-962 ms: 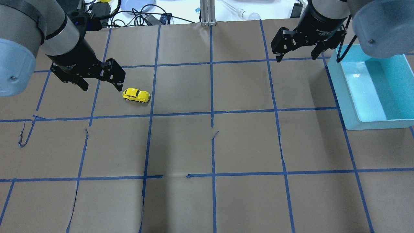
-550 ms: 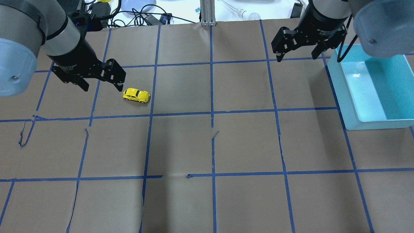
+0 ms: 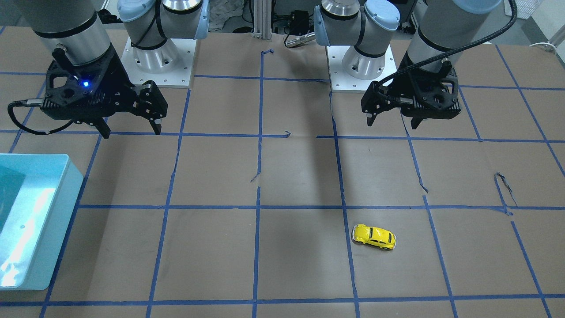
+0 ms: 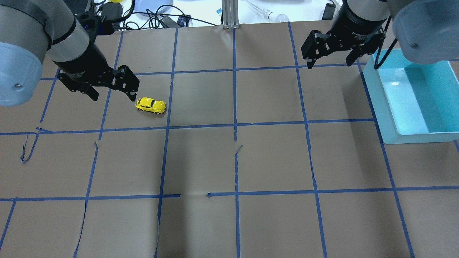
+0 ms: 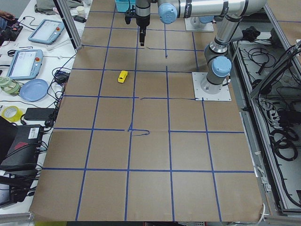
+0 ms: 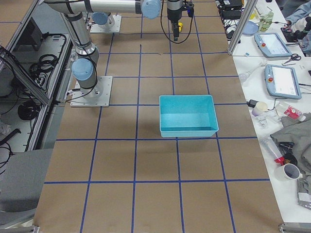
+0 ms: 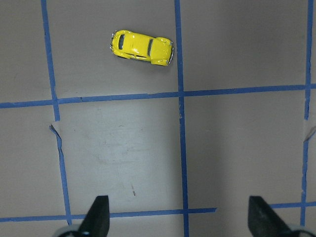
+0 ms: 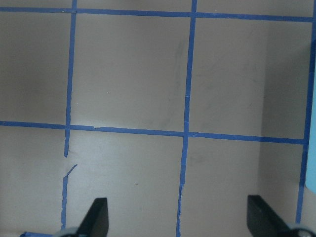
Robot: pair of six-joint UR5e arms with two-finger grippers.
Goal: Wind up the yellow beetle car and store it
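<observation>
Overhead exterior view showed the car (image 4: 151,105) standing on its wheels on the brown surface (image 4: 272,161), well apart from the teal bin (image 4: 380,104) and on the robot's left side of it. It sat inside one square of the blue tape (image 4: 235,100) grid, touching no line. The left claw (image 4: 114,97) was also far from the bin. Its jaws were spread wide and held nothing. One finger appeared just beside the car's end in that view, yet the left wrist view showed the car clear of both fingers (image 7: 98,217), ahead of them and past a tape line, with only bare surface between the tips. The right claw (image 4: 329,65) hung near the bin's far corner, beside its wall and not over the inside. Its jaws were likewise spread and gripped nothing, and the right wrist view showed only taped surface between the fingertips, with a strip of the bin at the frame's right edge. Nothing lay in the part of the bin that could be seen.
</observation>
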